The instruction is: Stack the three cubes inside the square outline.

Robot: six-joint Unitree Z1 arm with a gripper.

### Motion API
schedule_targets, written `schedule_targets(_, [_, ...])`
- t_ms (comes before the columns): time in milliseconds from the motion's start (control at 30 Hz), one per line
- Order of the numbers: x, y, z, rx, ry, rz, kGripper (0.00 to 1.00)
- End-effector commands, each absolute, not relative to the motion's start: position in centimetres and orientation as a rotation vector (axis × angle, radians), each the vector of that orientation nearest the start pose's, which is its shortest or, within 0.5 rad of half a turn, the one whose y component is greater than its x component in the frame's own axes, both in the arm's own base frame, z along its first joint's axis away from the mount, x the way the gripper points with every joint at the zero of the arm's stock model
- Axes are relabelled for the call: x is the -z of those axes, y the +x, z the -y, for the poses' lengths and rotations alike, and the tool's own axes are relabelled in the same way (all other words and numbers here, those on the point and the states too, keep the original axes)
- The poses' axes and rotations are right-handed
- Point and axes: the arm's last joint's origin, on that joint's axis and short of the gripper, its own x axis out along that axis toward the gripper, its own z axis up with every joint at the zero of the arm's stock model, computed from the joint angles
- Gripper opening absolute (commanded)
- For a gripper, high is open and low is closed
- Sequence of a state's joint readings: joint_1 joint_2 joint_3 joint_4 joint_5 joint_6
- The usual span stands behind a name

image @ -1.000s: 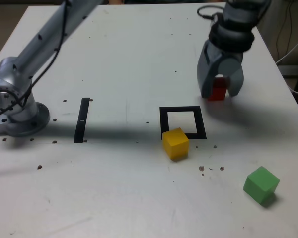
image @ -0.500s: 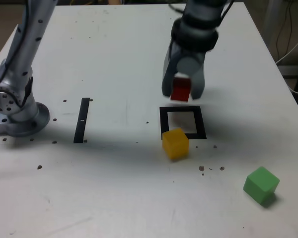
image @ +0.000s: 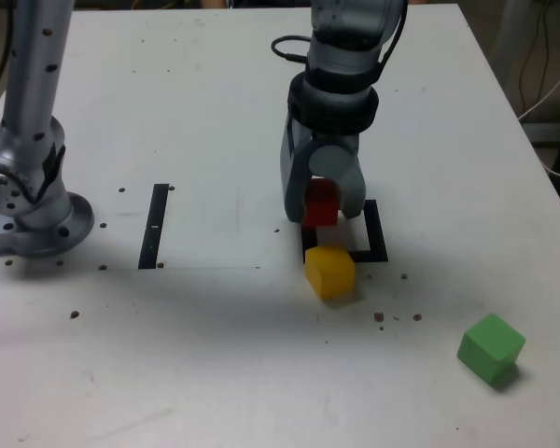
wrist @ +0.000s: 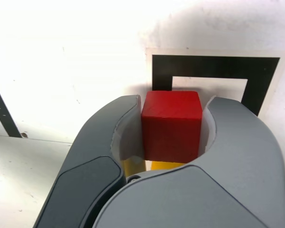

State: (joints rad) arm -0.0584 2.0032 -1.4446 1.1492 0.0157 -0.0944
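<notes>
A: Red cube first. Where is it?

B: The red cube (image: 321, 203) sits between the fingers (wrist: 128, 128) of the gripper (image: 325, 213), which are clamped on two opposite sides of it. In the exterior view it covers the upper left part of the square outline (image: 376, 231). Clearance beneath it: cannot tell.

A: And the gripper's pose?

B: Pointing down, fingertips lowest, with a slight lean: in the exterior view the wrist (image: 334, 98) lies above and a little right of the tips. A cable (image: 287, 47) loops out on the wrist's left there.

A: Nearest neighbour?

B: Yellow cube (image: 330, 273), just below the red one in the exterior view, overlapping the outline's lower left corner. The wrist view shows only a sliver of yellow past the red cube.

A: Farther out?

B: Green cube (image: 491, 348), well apart, toward the exterior view's lower right, set cornerwise on the surface (image: 215, 355). Black strip (image: 154, 227) on the other side, between the outline and the arm's base (image: 42, 229).

A: Rest of the arm?

B: One link (image: 39, 75) rises steeply from the base and leaves the exterior view's top edge; the wrist section comes down from that same edge.
</notes>
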Motion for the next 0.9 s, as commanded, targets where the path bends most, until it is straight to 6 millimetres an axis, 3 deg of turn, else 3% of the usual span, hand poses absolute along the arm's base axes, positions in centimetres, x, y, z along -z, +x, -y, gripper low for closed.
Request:
schedule_targets(0, [-23.5, 35.0, 2.5, -0.037, -0.005, -1.687, 0.24])
schedule_targets(500, [-21.9, 36.0, 2.8, -0.032, 0.020, -1.707, 0.27])
schedule_targets(733, [-21.4, 36.6, 2.9, -0.014, 0.031, -1.699, 0.56])
schedule_targets(867, [-20.9, 36.8, 2.9, 0.000, 0.035, -1.691, 0.66])
